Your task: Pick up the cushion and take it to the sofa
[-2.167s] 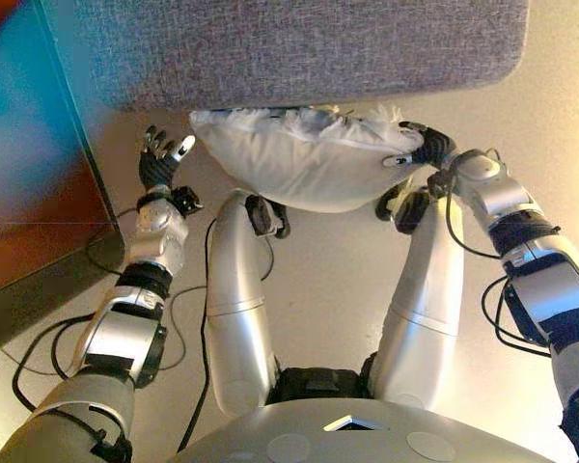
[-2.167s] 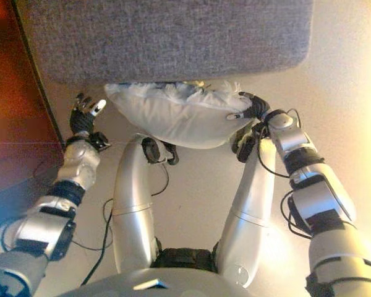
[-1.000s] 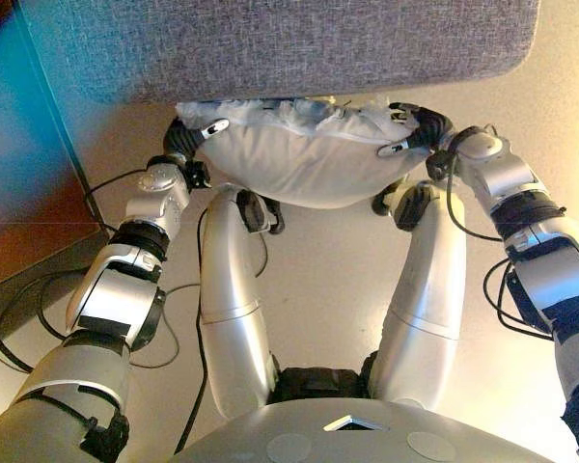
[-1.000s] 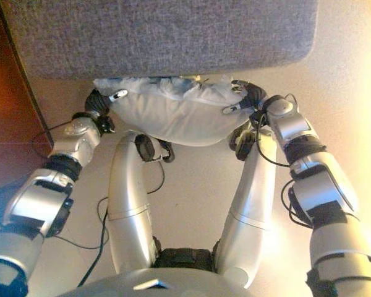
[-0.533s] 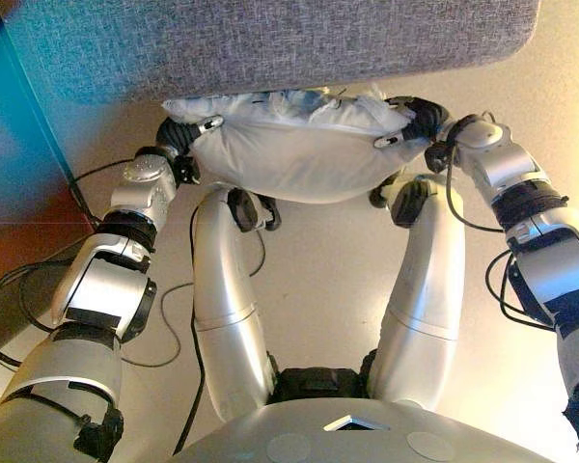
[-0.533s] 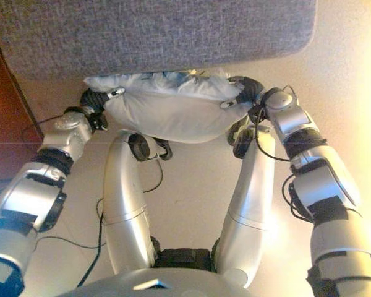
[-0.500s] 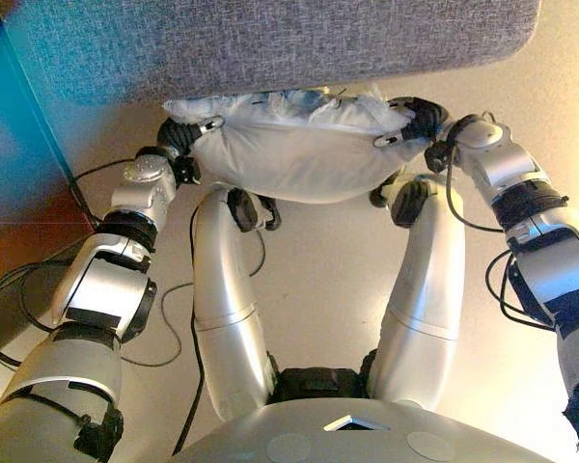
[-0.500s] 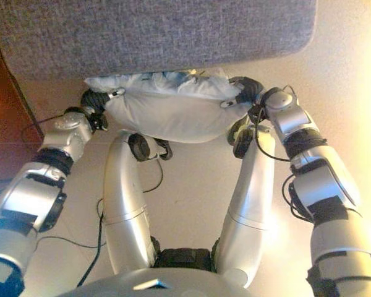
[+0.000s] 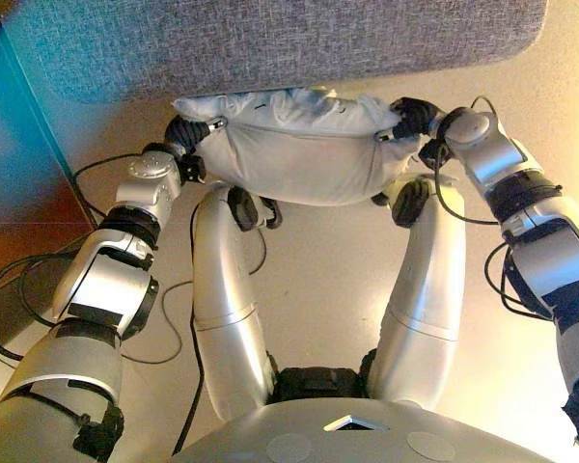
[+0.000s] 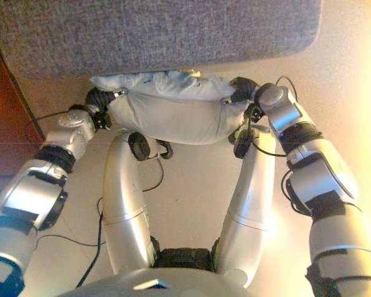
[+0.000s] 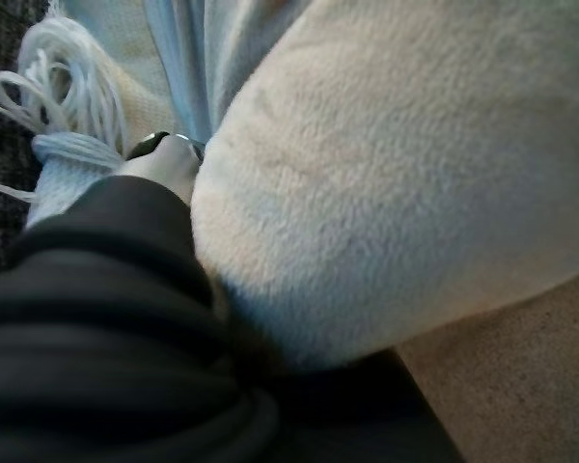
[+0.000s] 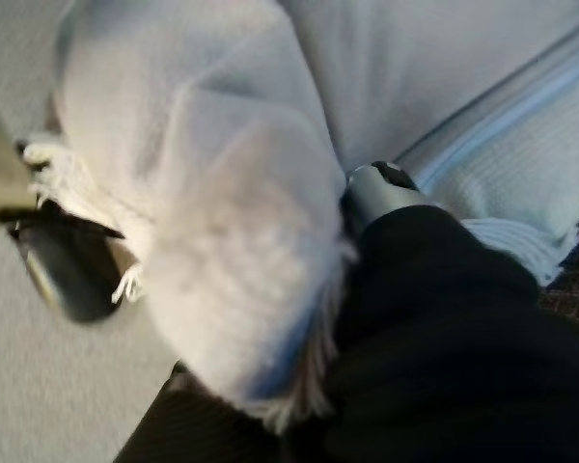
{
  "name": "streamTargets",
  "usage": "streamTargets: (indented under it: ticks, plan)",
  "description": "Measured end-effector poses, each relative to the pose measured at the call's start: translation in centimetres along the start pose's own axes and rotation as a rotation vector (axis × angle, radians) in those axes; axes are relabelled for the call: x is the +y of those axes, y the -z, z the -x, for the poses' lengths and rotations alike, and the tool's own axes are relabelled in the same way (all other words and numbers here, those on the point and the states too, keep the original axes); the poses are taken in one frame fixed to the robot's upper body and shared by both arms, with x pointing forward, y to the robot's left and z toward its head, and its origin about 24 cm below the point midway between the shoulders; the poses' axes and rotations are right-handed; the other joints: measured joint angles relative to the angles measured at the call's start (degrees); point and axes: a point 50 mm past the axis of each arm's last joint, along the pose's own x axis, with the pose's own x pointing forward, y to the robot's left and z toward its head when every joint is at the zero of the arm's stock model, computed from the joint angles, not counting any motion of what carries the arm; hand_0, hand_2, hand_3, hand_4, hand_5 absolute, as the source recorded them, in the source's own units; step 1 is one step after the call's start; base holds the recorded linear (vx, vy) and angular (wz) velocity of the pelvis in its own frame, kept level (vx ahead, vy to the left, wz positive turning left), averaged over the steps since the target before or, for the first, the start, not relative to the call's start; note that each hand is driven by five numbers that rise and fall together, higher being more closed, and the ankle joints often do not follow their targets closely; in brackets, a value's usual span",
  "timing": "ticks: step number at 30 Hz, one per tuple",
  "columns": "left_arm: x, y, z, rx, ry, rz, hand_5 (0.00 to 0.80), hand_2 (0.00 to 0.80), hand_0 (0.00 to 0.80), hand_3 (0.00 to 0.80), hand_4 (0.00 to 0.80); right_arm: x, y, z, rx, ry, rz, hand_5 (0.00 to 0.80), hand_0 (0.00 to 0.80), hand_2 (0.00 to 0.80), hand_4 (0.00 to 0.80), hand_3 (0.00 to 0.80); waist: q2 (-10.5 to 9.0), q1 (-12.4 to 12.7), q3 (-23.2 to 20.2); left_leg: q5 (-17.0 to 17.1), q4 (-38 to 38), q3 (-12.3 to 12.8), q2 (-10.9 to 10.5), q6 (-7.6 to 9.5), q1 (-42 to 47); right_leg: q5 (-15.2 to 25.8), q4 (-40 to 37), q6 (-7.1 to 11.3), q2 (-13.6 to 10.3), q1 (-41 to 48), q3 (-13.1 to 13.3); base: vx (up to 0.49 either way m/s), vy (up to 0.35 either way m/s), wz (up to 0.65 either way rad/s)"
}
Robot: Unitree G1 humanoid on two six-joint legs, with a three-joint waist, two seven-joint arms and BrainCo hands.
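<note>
A white fluffy cushion (image 9: pixel 299 159) with pale blue stripes and tassels rests on the floor, right at the front edge of the grey fabric sofa (image 9: pixel 270 39). I hold it between both hands. My left hand (image 9: pixel 183 132) grips its left end, thumb on top. My right hand (image 9: pixel 417 114) grips its right end, thumb curled over the corner. In the left wrist view the cushion (image 11: pixel 386 164) presses against the hand's cover, with one fingertip (image 11: pixel 164 154) showing beside a tassel. In the right wrist view the cushion (image 12: pixel 222 222) bulges over my thumb (image 12: pixel 381 183).
A dark reddish-brown piece of furniture (image 9: pixel 19 203) stands close on the left, next to the sofa's corner. Beige floor (image 9: pixel 318 280) lies below the cushion and to the right of the sofa.
My left hand, open and apart from the cushion 2.2 s ago, has come in and taken its left end. Both hands now hold the cushion slightly closer to the sofa edge.
</note>
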Motion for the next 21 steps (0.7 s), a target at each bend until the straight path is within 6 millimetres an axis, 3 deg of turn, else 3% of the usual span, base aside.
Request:
streamTargets:
  ticks: [9, 15, 21]
  plan:
    - [-0.7, 0.1, 0.1, -0.05, -0.021, -0.003, 0.8, 0.8, 0.8, 0.8, 0.8, 0.4, -0.4, -0.4, -0.002, 0.149, 0.024, 0.8, 0.8, 0.8, 0.8, 0.8, -0.11, -0.1, 0.0, 1.1, -4.4, 0.8, -0.3, 0.77, 1.6, 2.0, -5.3, 0.89, 0.3, 2.3, -0.7, -0.004, -0.03, -0.01]
    - [-1.9, 3.6, 0.8, -0.026, -0.086, 0.071, 0.8, 0.8, 0.8, 0.8, 0.8, 4.3, 2.2, -0.5, 0.018, 0.178, -0.063, 0.8, 0.8, 0.8, 0.8, 0.8, -0.75, -0.2, 0.2, 3.4, -13.0, 1.9, -0.6, 0.58, 9.0, 4.3, -14.8, 1.83, 1.0, 10.6, -2.2, 0.023, -0.073, -0.02]
    - [-2.0, 8.0, 2.6, 0.067, -0.163, 0.128, 0.8, 0.8, 0.8, 0.8, 0.8, 8.7, 4.0, -0.3, 0.028, 0.144, -0.112, 0.8, 0.8, 0.8, 0.8, 0.8, -3.48, -0.1, 0.4, 7.1, -24.9, 3.3, -1.6, -0.83, 19.9, 6.7, -24.8, 1.78, 1.0, 21.3, -4.6, 0.086, -0.072, 0.08]
